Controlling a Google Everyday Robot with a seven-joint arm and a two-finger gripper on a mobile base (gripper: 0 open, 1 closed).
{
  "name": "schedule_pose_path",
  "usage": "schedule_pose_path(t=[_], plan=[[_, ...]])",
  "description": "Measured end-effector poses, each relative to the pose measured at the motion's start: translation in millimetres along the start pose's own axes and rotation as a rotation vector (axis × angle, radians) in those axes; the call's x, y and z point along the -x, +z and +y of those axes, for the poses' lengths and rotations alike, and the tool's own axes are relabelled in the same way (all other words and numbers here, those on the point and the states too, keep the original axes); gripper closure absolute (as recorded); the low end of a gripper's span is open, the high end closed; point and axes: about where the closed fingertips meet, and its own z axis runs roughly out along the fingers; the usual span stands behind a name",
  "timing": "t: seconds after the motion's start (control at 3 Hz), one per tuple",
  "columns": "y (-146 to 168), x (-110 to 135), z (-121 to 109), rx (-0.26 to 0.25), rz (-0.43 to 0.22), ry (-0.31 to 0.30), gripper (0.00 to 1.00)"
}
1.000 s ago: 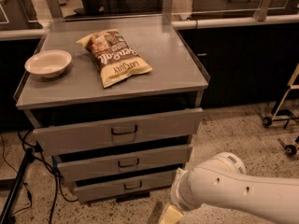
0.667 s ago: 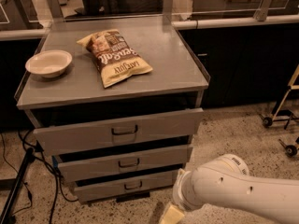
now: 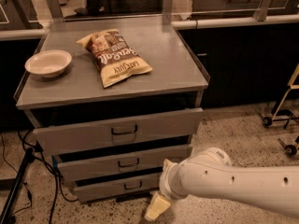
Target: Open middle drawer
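Observation:
The middle drawer (image 3: 124, 163) is the second of three grey fronts on the metal cabinet, with a small dark bar handle (image 3: 128, 163) at its centre. Its front sits about in line with the other fronts, with a dark gap above it. My gripper (image 3: 156, 208) hangs low at the bottom of the view, on the end of the white arm (image 3: 233, 183) that comes in from the right. It is in front of the lowest drawer's right end, below and to the right of the middle drawer's handle, and holds nothing that I can see.
A taller top drawer (image 3: 119, 130) and a lowest drawer (image 3: 126, 185) frame the middle one. On the cabinet top (image 3: 173, 64) lie a white bowl (image 3: 48, 62) and a chip bag (image 3: 114, 55). Black cables (image 3: 28, 171) hang at the left. Wheeled stand legs (image 3: 280, 118) are at the right.
The arm and gripper have shifted a little to the left, closer to the drawer fronts. The drawers have not moved.

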Motion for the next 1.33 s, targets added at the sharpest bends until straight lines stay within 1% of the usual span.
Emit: schedule_pose_path(t=[0.33, 0.67, 1.0, 1.33], plan=[[14.2, 19.3, -5.8, 0.005, -0.031, -0.035, 0.00], [14.6, 19.5, -5.6, 0.006, -0.031, -0.036, 0.00], [27.8, 11.9, -4.0, 0.020, -0.020, -0.011, 0.00], [50.5, 16.3, -19.3, 0.005, -0.032, 0.003, 0.00]])
